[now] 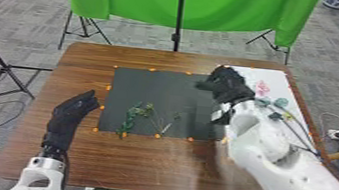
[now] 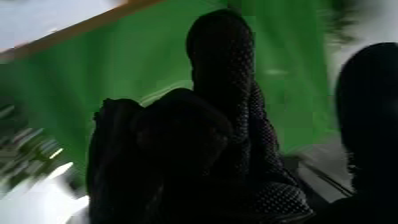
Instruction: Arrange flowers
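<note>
Green sprigs between relaxed left hand and right hand; pink flower near latter, whose grip cannot tell.

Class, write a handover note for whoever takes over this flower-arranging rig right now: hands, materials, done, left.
Left hand: open, left of the dark mat.
Right hand: by the mat's right edge; grip unclear.
Materials: leafy green sprig on the mat; pink flower and blue-green foliage on the white sheet.
Done: greenery lies on the mat.
Left: probably adding the pink flower and foliage.
</note>
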Robot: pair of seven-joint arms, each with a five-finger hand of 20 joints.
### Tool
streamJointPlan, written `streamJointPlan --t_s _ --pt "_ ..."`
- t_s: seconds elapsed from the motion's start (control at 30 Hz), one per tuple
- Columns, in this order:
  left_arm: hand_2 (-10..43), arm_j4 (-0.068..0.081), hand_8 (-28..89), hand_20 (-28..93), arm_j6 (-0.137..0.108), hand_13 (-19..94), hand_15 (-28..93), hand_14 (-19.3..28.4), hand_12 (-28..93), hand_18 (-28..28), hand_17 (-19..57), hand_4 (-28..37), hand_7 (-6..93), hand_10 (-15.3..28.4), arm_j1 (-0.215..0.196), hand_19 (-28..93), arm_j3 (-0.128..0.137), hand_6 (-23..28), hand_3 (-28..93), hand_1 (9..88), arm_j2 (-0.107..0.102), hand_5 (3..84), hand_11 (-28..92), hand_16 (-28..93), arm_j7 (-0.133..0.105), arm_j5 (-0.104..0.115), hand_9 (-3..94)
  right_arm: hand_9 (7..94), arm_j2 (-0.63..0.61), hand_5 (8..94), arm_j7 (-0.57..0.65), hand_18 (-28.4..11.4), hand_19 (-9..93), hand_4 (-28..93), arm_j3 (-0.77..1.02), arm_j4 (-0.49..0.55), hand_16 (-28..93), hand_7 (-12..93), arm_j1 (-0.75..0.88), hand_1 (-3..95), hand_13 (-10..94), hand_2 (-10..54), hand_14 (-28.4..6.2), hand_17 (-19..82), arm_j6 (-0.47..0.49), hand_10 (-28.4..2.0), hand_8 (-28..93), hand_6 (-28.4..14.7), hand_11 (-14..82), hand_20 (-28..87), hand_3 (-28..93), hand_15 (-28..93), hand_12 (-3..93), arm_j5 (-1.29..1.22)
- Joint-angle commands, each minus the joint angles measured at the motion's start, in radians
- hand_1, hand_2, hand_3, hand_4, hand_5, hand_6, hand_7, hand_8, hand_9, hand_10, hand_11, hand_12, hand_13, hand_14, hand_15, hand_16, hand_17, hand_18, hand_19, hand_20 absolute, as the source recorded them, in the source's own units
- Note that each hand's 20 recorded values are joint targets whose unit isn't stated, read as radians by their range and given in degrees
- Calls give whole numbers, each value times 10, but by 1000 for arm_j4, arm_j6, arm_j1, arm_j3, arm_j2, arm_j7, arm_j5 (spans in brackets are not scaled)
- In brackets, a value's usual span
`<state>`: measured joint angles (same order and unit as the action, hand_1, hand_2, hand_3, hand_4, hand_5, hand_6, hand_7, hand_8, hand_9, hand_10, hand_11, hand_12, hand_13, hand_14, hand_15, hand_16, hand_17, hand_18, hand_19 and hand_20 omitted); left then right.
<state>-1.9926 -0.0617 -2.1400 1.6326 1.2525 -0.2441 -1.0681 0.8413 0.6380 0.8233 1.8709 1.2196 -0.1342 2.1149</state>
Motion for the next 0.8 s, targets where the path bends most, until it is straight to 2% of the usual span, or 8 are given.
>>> streamJointPlan --t_s 0.03,0.23,0.43,0.67,0.73,0.8 --pt "-65 0 -43 242 -8 322 229 163 152 145 34 -174 126 121 -30 83 -4 29 655 283 13 474 143 53 2 -4 431 833 -25 640 100 -145 932 -115 -13 -229 341 73 -199 238 883 -89 -47 631 278 -146 -47 -91 405 621 569 619 307 -34" --pt "-66 0 -43 242 -8 322 228 163 152 145 34 -173 127 121 -34 83 -1 29 656 281 14 473 142 53 -3 -2 431 837 3 654 121 -140 932 -122 -32 -293 331 74 -215 224 889 -95 -48 640 352 -148 -44 -102 421 617 547 623 302 -66" --pt "-69 -1 -43 242 -6 322 228 163 152 145 33 -174 126 121 -36 83 1 29 658 278 16 473 143 53 -1 -3 431 860 36 728 140 -138 932 -126 -70 -327 327 111 -233 203 914 -94 -43 664 418 -147 -40 -86 433 624 537 621 294 -104" --pt "-81 15 -42 241 31 320 224 164 152 145 33 -176 126 121 -25 80 3 29 666 265 16 472 140 54 -7 3 428 870 81 753 158 -130 932 -137 -117 -378 345 120 -226 173 925 -94 -46 680 470 -153 -37 -92 430 602 524 599 287 -73" --pt "-84 16 -42 241 37 320 222 164 152 145 32 -178 125 120 -24 79 4 29 668 261 16 472 138 54 -8 -2 427 869 93 756 145 -126 932 -142 -150 -390 348 120 -225 205 925 -95 -48 682 479 -154 -35 -95 426 591 511 594 285 -5" --pt "-88 18 -42 241 40 319 221 165 152 146 32 -179 124 120 -20 78 5 29 671 258 14 472 136 55 -4 0 425 869 108 759 140 -123 932 -123 -183 -408 347 132 -227 278 925 -95 -48 684 466 -152 -31 -94 426 579 493 593 283 40"
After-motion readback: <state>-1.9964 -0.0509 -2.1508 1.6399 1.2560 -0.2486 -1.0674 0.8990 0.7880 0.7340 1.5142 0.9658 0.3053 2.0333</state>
